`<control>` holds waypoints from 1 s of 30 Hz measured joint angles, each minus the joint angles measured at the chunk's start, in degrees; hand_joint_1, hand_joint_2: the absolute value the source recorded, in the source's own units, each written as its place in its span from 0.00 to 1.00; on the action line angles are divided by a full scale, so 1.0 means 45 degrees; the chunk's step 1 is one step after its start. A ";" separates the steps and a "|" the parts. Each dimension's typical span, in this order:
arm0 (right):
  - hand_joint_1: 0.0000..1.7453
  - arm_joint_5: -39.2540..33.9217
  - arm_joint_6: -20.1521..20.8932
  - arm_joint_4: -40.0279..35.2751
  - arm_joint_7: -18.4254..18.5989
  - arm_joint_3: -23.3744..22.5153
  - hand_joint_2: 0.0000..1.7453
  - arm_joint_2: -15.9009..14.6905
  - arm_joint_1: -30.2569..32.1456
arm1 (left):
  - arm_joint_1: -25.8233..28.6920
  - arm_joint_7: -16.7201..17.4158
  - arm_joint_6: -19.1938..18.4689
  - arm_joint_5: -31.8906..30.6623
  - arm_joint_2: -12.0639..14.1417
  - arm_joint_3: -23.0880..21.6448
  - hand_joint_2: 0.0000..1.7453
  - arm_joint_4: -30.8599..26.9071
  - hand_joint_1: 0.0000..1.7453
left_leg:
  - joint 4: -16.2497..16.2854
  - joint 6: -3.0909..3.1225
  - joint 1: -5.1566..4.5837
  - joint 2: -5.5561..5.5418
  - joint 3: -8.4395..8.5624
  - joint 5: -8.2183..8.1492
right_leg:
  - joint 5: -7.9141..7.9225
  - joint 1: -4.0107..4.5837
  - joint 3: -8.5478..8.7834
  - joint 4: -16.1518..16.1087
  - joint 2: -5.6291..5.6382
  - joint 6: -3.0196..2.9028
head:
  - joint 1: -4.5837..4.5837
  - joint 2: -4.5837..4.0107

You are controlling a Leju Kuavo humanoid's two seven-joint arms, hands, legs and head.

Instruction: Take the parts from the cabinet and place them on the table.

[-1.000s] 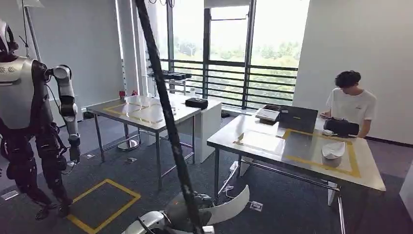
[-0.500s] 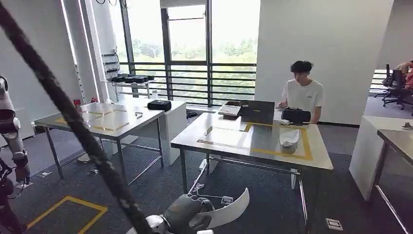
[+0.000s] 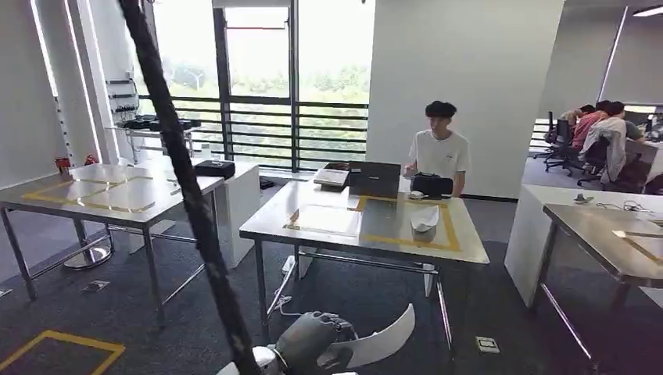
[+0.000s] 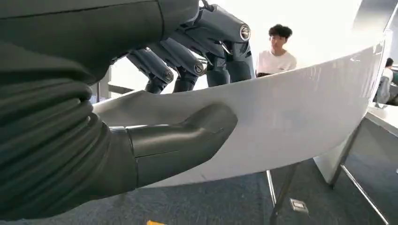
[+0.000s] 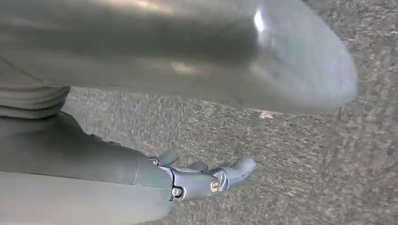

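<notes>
The white curved part (image 4: 291, 122) ends just inside the frame's edge and hides the left robot hand (image 4: 187, 93) fingertips (image 4: 230, 70) gripping behind it

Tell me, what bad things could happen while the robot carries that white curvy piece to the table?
The left hand holds the white curved part near one end, so the long free end could tip or slip. It might bump the table edge on approach. Another white part already lies there and could get knocked.

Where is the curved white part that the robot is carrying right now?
In the head view the curved white part sits low in the middle, gripped by the left hand, in front of the near steel table.
</notes>
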 joint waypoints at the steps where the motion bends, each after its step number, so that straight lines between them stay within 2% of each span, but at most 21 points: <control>1: 0.00 0.0000 -0.0014 0.0000 -0.0005 -0.0010 0.00 0.0000 0.0018 | -0.0006 0.0000 0.0000 0.0000 -0.0015 0.0000 1.00 0.0000 1.00 | 0.0027 -0.0013 0.0000 0.0040 -0.0010 -0.0011 | 0.0433 -0.0005 0.0466 -0.0813 -0.0010 -0.0019 | 0.0005 0.0000; 2: 0.00 0.0000 -0.0044 0.0000 -0.0010 -0.0015 0.00 0.0000 0.0017 | -0.0027 0.0000 0.0000 -0.0010 -0.0039 0.0000 1.00 0.0000 1.00 | 0.0059 -0.0045 0.0001 0.0074 -0.0012 -0.0032 | 0.0930 -0.0003 0.1172 -0.2029 -0.0035 -0.0044 | 0.0000 0.0000; 3: 0.00 -0.0019 -0.0073 -0.0005 -0.0054 -0.0015 0.00 -0.0005 0.0007 | -0.0061 -0.0005 0.0000 -0.0034 -0.0063 0.0000 1.00 0.0000 1.00 | 0.0098 -0.0094 -0.0001 0.0103 -0.0012 -0.0064 | 0.1259 -0.0001 0.1833 -0.3129 -0.0104 -0.0085 | 0.0000 0.0000; 4: 0.00 -0.0058 -0.0097 0.0000 -0.0116 -0.0015 0.00 -0.0005 -0.0032 | -0.0108 -0.0004 0.0000 -0.0078 -0.0088 0.0000 1.00 0.0004 1.00 | 0.0131 -0.0162 -0.0095 0.0125 -0.0049 -0.0100 | 0.1045 0.0081 0.2001 -0.3479 -0.0148 -0.0153 | 0.0000 0.0000; 5: 0.00 -0.0083 -0.0150 0.0000 -0.0204 -0.0020 0.00 0.0000 -0.0036 | -0.0167 -0.0009 -0.0005 -0.0106 -0.0102 -0.0005 1.00 0.0043 1.00 | 0.0138 -0.0229 -0.0107 0.0130 -0.0048 -0.0114 | 0.1142 0.0097 0.1964 -0.3539 -0.0098 -0.0251 | -0.0015 0.0000; 6: 0.00 -0.0092 -0.0165 0.0000 -0.0253 -0.0034 0.00 0.0000 -0.0023 | -0.0238 -0.0039 -0.0005 -0.0107 -0.0156 -0.0005 1.00 0.0073 1.00 | 0.0078 -0.0285 -0.0115 0.0136 -0.0027 -0.0088 | 0.1151 0.0107 0.1964 -0.3547 -0.0086 -0.0280 | -0.0019 0.0000; 7: 0.00 -0.0097 -0.0174 0.0000 -0.0311 -0.0039 0.00 0.0015 -0.0008 | -0.0282 -0.0063 -0.0053 -0.0112 -0.0174 -0.0010 1.00 0.0131 1.00 | 0.0078 -0.0013 -0.0178 0.0147 -0.0076 -0.0197 | 0.1188 0.0042 0.1986 -0.3599 -0.0083 -0.0232 | -0.0024 0.0000; 8: 0.00 -0.0097 -0.0180 0.0000 -0.0325 -0.0044 0.00 0.0015 -0.0008 | -0.0343 -0.0078 -0.0127 -0.0117 -0.0184 -0.0015 1.00 0.0170 1.00 | 0.0065 0.0095 -0.0170 0.0145 -0.0069 -0.0163 | 0.1185 0.0045 0.1993 -0.3599 -0.0075 -0.0247 | -0.0034 0.0000; 10: 0.00 -0.0078 -0.0189 0.0000 -0.0350 -0.0054 0.00 0.0015 -0.0010 | -0.0496 -0.0078 -0.0394 -0.0117 -0.0199 -0.0034 1.00 0.0301 1.00 | -0.0037 -0.0115 -0.0162 0.0145 -0.0025 -0.0072 | 0.1180 0.0067 0.1992 -0.3595 -0.0061 -0.0319 | -0.0039 0.0000; 14: 0.00 -0.0039 -0.0165 0.0000 -0.0384 -0.0063 0.00 0.0015 -0.0006 | -0.0699 -0.0136 -0.0520 -0.0238 -0.0175 -0.0107 1.00 0.0632 1.00 | -0.0134 -0.0272 -0.0156 0.0140 0.0085 0.0017 | 0.1188 0.0073 0.1970 -0.3581 -0.0062 -0.0406 | -0.0039 0.0000; 20: 0.00 -0.0034 -0.0141 0.0000 -0.0442 -0.0063 0.00 0.0015 -0.0015 | -0.1219 -0.0340 -0.0918 -0.0141 -0.0029 -0.0121 1.00 0.1244 1.00 | -0.0163 -0.0392 -0.0146 0.0139 0.0082 0.0050 | 0.1187 0.0085 0.1959 -0.3570 -0.0061 -0.0433 | -0.0039 0.0000; 24: 0.00 -0.0034 -0.0146 0.0000 -0.0437 -0.0063 0.00 0.0019 -0.0022 | -0.1538 -0.0345 -0.0996 -0.0087 0.0068 -0.0121 1.00 0.1457 1.00 | -0.0160 -0.0391 -0.0152 0.0132 0.0077 0.0049 | 0.1189 0.0075 0.1962 -0.3571 -0.0064 -0.0430 | -0.0039 0.0000; 25: 0.00 -0.0034 -0.0146 0.0000 -0.0442 -0.0063 0.00 0.0034 -0.0021 | -0.1579 -0.0345 -0.1001 -0.0087 0.0078 -0.0121 1.00 0.1501 1.00 | -0.0069 -0.0348 -0.0190 0.0130 0.0032 0.0006 | 0.1251 -0.0026 0.1989 -0.3663 -0.0079 -0.0368 | -0.0039 0.0000; 26: 0.00 -0.0034 -0.0140 0.0000 -0.0447 -0.0063 0.00 0.0098 -0.0029 | -0.1612 -0.0349 -0.0996 -0.0083 0.0097 -0.0126 1.00 0.1530 1.00 | -0.0175 -0.0186 -0.0233 0.0110 -0.0019 -0.0048 | 0.1245 -0.0026 0.2024 -0.3721 -0.0117 -0.0274 | -0.0039 0.0000; 27: 0.00 -0.0034 -0.0136 0.0000 -0.0476 -0.0068 0.00 0.0097 -0.0058 | -0.1681 -0.0364 -0.1000 -0.0078 0.0117 -0.0126 1.00 0.1540 1.00 | -0.0453 -0.0078 -0.0204 0.0133 0.0113 -0.0021 | 0.1234 0.0043 0.2139 -0.3877 -0.0104 -0.0214 | -0.0063 0.0000; 28: 0.00 -0.0019 -0.0131 -0.0005 -0.0500 -0.0068 0.00 0.0092 -0.0060 | -0.1756 -0.0374 -0.0996 -0.0073 0.0117 -0.0126 1.00 0.1549 1.00 | -0.0771 -0.0052 -0.0010 0.0164 0.0475 0.0156 | 0.1238 -0.0026 0.2141 -0.3878 -0.0068 -0.0196 | -0.0073 0.0000; 29: 0.00 0.0034 -0.0121 -0.0005 -0.0510 -0.0068 0.00 0.0097 -0.0068 | -0.1882 -0.0379 -0.0996 -0.0068 0.0141 -0.0126 1.00 0.1579 1.00 | -0.0897 -0.0037 0.0008 0.0137 0.0573 0.0194 | 0.1069 0.0021 0.1985 -0.3525 -0.0053 -0.0161 | -0.0048 0.0000; 30: 0.00 0.0063 -0.0068 -0.0005 -0.0495 -0.0068 0.00 0.0102 -0.0076 | -0.2002 -0.0379 -0.0996 -0.0083 0.0160 -0.0126 1.00 0.1598 1.00 | -0.0899 -0.0040 0.0027 0.0187 0.0591 0.0226 | 0.0730 -0.0003 0.1638 -0.2841 -0.0054 -0.0139 | -0.0044 0.0000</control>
